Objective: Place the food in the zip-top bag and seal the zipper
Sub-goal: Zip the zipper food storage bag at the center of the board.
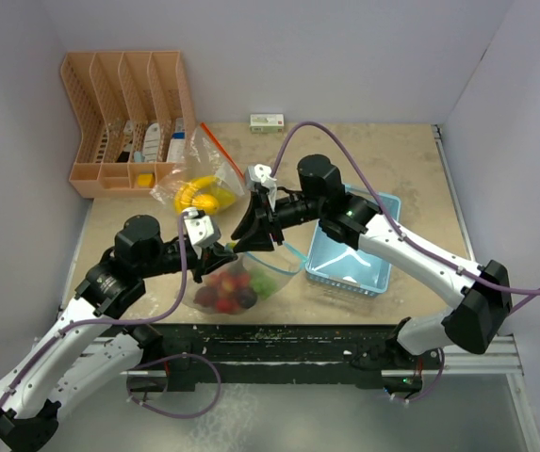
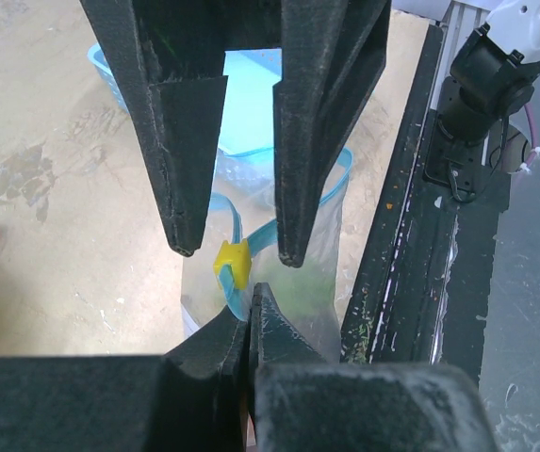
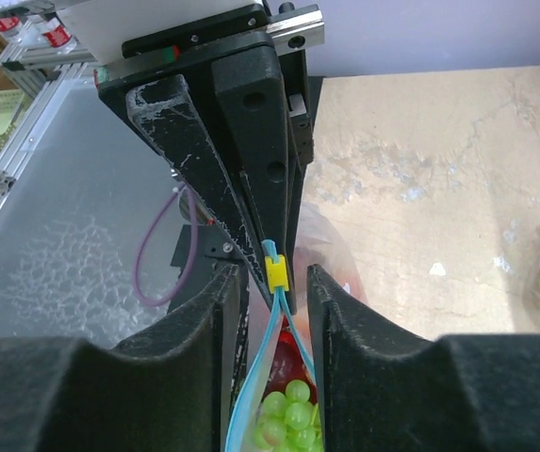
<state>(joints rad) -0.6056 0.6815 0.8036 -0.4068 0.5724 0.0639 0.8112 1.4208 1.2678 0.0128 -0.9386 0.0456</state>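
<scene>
Right wrist view: the released right pincer (image 3: 274, 287) straddles the yellow slider (image 3: 275, 271), likely the firmest place to pinch, while the left pincer (image 3: 255, 247) clamps the limp, slippery bag (image 3: 279, 377).

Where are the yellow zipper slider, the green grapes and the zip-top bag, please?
yellow zipper slider (image 3: 274, 271), right wrist view, middle of its body.
green grapes (image 3: 288, 414), right wrist view, on one grape.
zip-top bag (image 2: 324, 235), left wrist view, clear side wall.

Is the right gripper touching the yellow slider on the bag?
Apart. The left wrist view shows the slider between the open fingers of the right gripper, with clear gaps on both sides.
</scene>
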